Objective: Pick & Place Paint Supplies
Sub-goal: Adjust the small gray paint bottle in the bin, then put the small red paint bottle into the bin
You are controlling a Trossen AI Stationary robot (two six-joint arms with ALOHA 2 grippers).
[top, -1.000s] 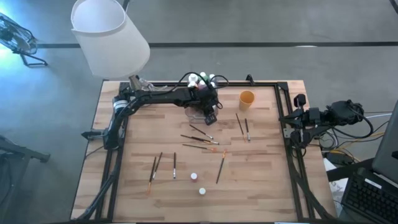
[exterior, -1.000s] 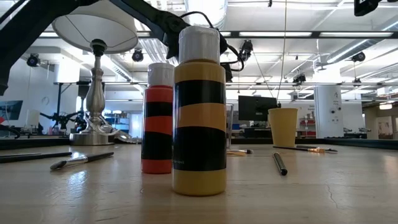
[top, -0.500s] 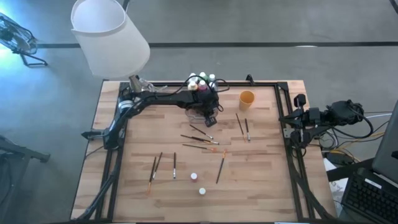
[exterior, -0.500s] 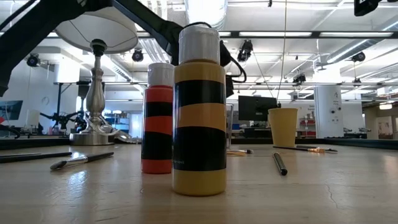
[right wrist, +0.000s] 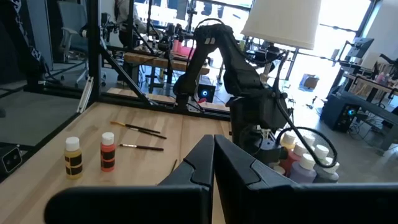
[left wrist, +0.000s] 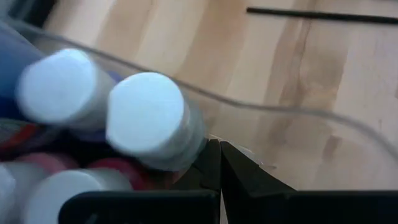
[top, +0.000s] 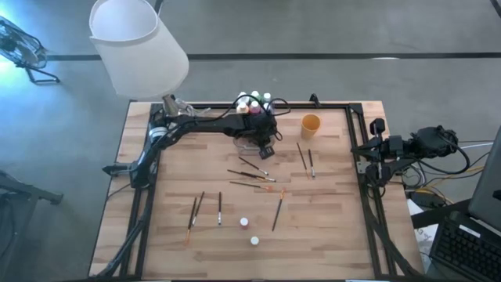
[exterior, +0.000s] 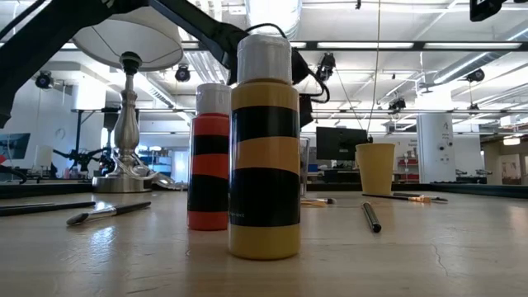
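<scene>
White-capped paint bottles crowd the clear box at the counter's far edge, where the left fingers, pinched shut and empty, risk toppling them.

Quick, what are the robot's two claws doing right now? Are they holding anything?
Left gripper: shut, holding nothing, over the clear box of paint bottles.
Right gripper: shut, empty, waiting at the table's right edge.
</scene>
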